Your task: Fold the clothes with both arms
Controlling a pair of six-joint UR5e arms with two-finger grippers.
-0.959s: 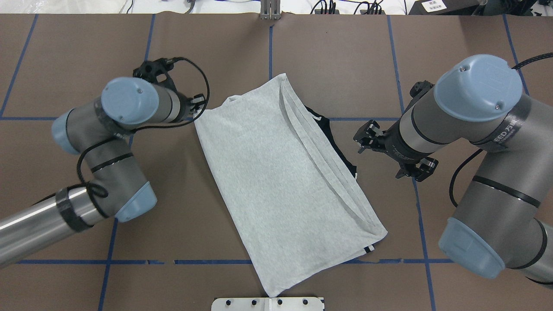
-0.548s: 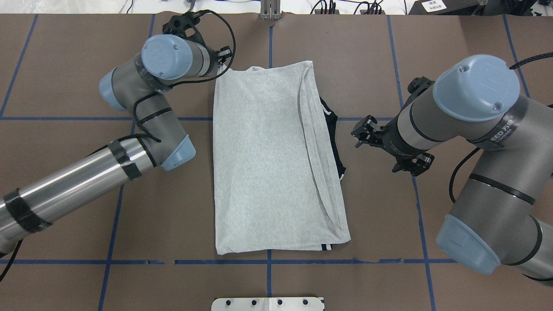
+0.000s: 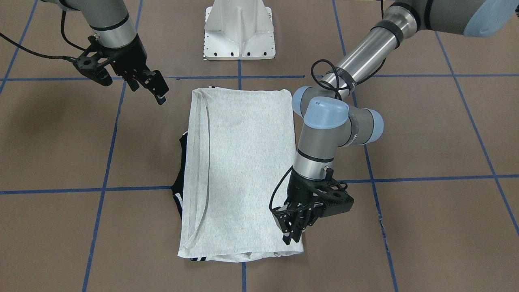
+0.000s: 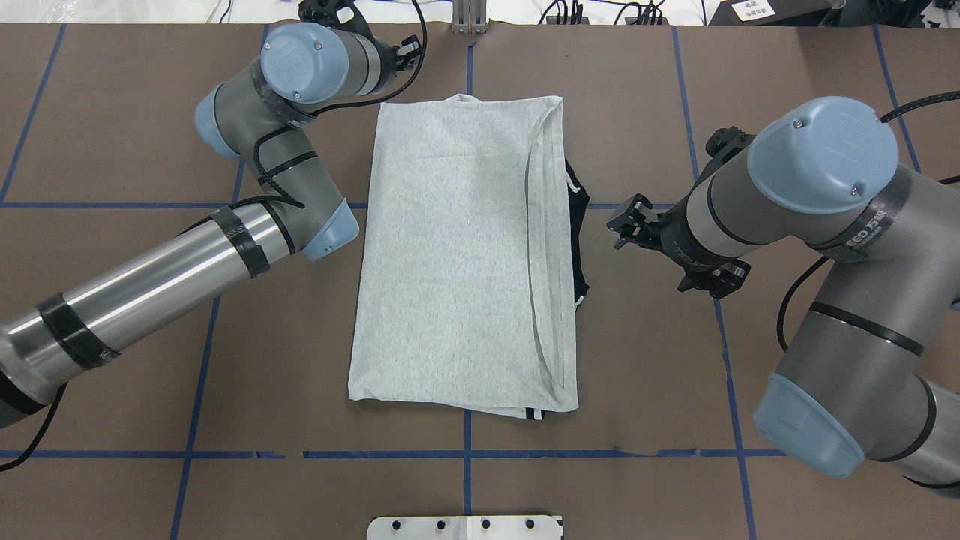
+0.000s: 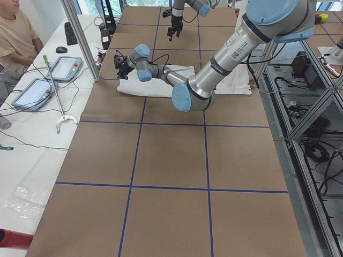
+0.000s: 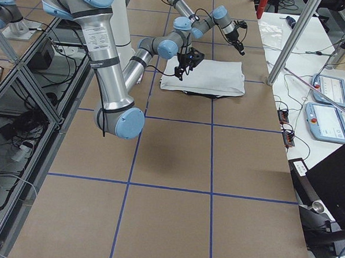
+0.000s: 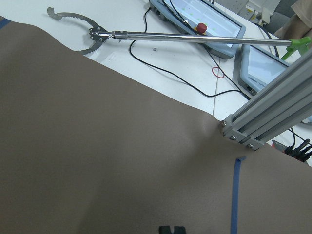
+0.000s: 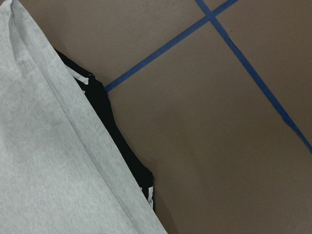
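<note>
T-shirt (image 4: 457, 255) lay folded lengthwise mid-frame in the overhead view, on the table (image 4: 97, 135). Left gripper (image 3: 293, 234) was shut and empty, lower centre of the front view. Right gripper (image 3: 148, 90) hung upper left, fingers spread, clear of the cloth.

Bright, even light; soft shadows

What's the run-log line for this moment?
T-shirt: folded, flat | left gripper: shut, empty | right gripper: open, clear

I read the left end effector (image 3: 292, 237) tilted, jaws closed. The right end effector (image 4: 621, 231) hovers pointing almost straight down, jaws apart.
</note>
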